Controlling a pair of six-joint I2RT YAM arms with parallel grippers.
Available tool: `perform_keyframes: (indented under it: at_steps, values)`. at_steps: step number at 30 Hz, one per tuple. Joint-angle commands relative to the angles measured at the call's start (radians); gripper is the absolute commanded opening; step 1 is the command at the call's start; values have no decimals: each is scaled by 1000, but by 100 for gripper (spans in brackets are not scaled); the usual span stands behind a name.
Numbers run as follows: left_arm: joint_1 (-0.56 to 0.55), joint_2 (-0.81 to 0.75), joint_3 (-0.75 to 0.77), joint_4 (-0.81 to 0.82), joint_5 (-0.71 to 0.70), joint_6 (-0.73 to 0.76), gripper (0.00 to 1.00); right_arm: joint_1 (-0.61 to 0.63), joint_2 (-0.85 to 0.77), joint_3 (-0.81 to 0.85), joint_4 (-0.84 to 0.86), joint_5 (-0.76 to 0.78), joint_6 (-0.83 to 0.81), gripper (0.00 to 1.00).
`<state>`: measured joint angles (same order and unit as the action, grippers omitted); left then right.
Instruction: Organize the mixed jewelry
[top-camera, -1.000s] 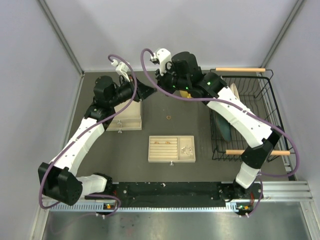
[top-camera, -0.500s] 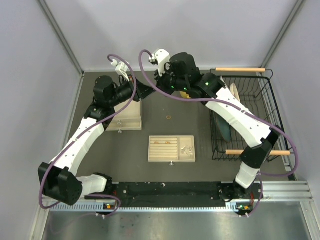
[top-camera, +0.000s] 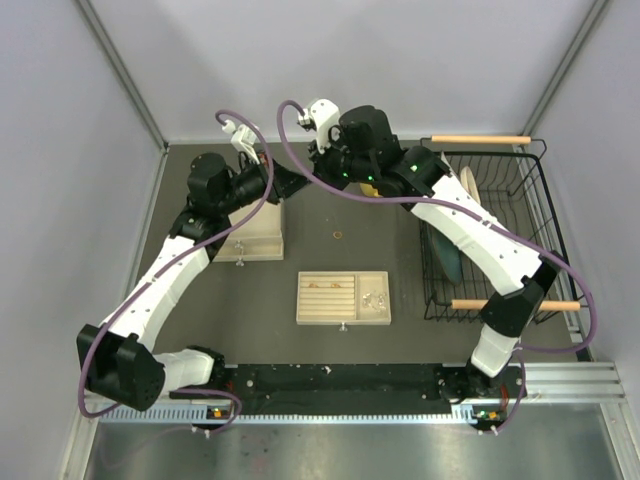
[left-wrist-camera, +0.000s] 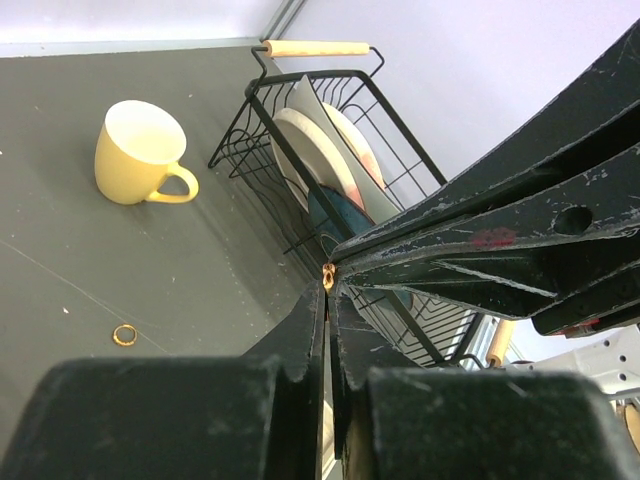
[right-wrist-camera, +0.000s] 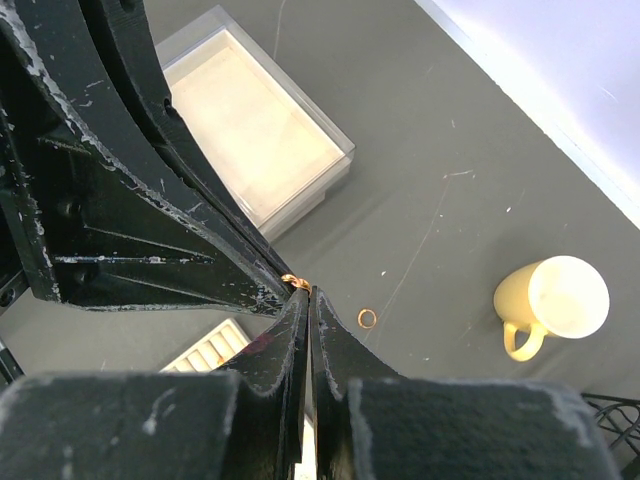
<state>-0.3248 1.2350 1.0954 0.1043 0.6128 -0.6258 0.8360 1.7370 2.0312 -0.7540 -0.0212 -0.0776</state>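
Ring pinched tip to tip, in mid-air

The left gripper (left-wrist-camera: 328, 292) and right gripper (right-wrist-camera: 306, 295) were both clenched on one tiny gold ring (left-wrist-camera: 328, 277), near frame centre in each wrist view, likely so it could change hands without dropping. A loose ring (left-wrist-camera: 124, 335) lay near the middle of the table (left-wrist-camera: 60, 250). The box (top-camera: 344, 273), at the centre of the top view, probably awaited both.

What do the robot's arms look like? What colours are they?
Both arms are made of white tube-shaped links joined by chunky black joints. The left arm and the right arm each carry a long, looping purple cable. The right arm has small green lights. The left gripper and the right gripper are black, with long flat fingers, scuffed and scratched.
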Motion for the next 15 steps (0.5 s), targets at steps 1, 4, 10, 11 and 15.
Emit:
perform_keyframes:
  at_steps: [1, 4, 10, 11, 15]
  values:
    - [-5, -22, -9, 43, 18, 21, 0, 18, -14, 29, 19, 15, -13, 0]
    - [-5, -26, -12, 35, 31, 57, 0, 18, -31, 23, 19, 15, -24, 0]
    - [-5, -29, -6, 12, 128, 159, 0, 18, -88, -2, 19, 14, -44, 13]
    - [-5, -29, -3, 3, 160, 185, 0, 18, -97, -9, 19, 9, -45, 17]
    - [-5, -23, 8, -26, 223, 254, 0, 17, -143, -35, 19, -22, -60, 25]
